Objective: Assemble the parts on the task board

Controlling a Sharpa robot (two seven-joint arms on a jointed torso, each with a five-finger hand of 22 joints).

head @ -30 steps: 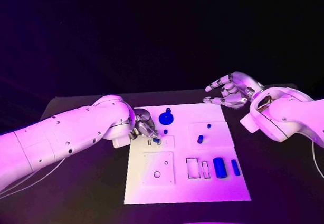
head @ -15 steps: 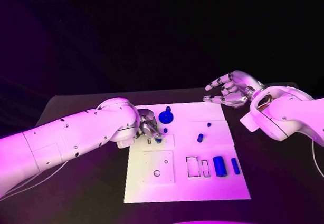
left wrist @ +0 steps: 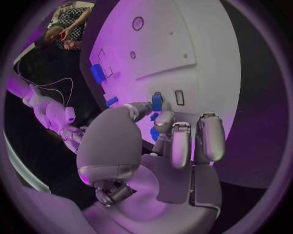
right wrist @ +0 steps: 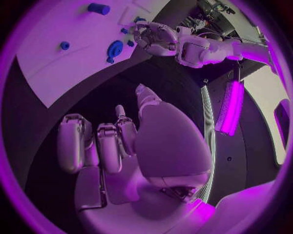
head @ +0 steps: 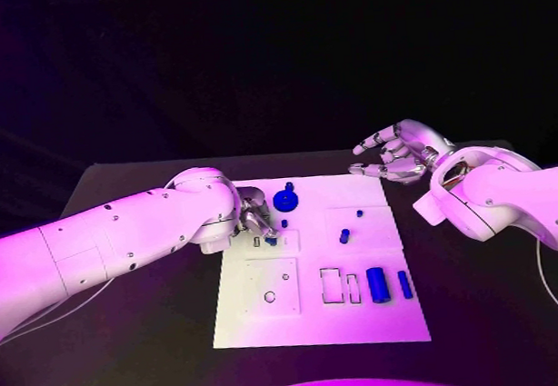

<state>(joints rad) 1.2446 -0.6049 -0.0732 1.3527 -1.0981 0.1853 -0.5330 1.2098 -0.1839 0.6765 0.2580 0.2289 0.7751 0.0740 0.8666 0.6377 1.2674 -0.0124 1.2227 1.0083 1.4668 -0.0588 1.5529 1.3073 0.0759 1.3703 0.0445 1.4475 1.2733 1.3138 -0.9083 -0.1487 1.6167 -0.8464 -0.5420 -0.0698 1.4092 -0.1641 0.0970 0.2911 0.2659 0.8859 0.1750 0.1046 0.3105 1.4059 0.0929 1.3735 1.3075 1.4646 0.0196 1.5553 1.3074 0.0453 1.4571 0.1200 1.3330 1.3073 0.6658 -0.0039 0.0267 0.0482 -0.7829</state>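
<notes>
The white task board [head: 319,322] lies in the middle of the black table. My left hand [head: 253,221] is over the board's far left part and pinches a small blue part [left wrist: 156,101] between thumb and a finger, right beside a small rectangular slot [left wrist: 179,97]. My right hand [head: 394,157] hovers off the board's far right corner with its fingers apart and nothing in them. On the board are a round blue knob [head: 288,199], a short blue peg [head: 345,237] and two blue bars [head: 378,285] at the near right.
A square inset plate with a hole [head: 273,289] and two empty rectangular slots [head: 331,285] sit in the board's near half. Black table surrounds the board. My left forearm [head: 112,239] stretches over the table's left side.
My left arm has swung slightly in toward the board while its hand stays at the small slot with the blue part. The right hand has not moved.
</notes>
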